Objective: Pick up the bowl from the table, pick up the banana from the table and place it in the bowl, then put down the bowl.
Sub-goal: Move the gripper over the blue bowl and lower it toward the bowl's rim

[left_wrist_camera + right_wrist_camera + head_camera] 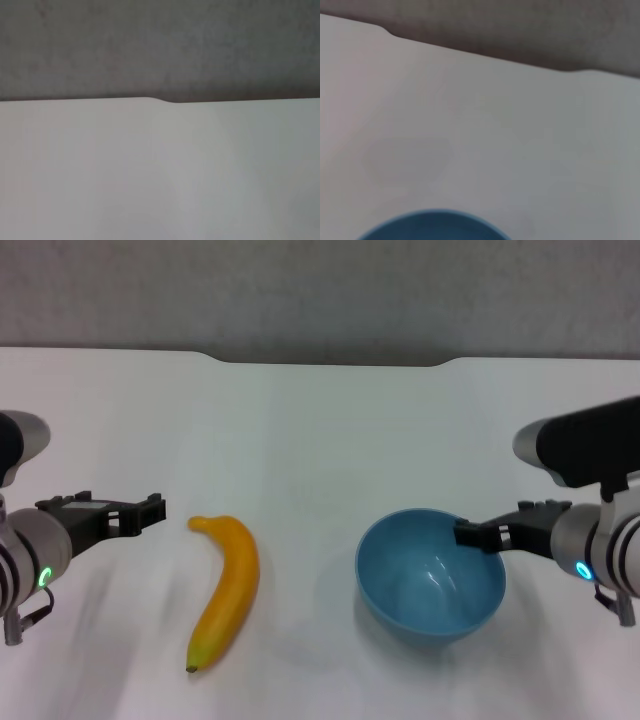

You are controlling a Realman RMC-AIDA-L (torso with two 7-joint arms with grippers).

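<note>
Right gripper (466, 534) sits right at the bowl (430, 576) rim, whether it grips I cannot tell. Left of the bowl lies the banana (226, 590) on the table (320, 430), and beyond it the left gripper (155, 506) hovers, whether its jaws are open or closed unclear.

We see a plain light-blue bowl (431, 580), glossy inside, and a yellow-orange banana (226, 590) with a small dark end. Both lie on a plain white table (320, 430) before a grey wall (320, 290). Our black left hand (150, 508) and right hand (468, 533) carry green and blue rings.
</note>
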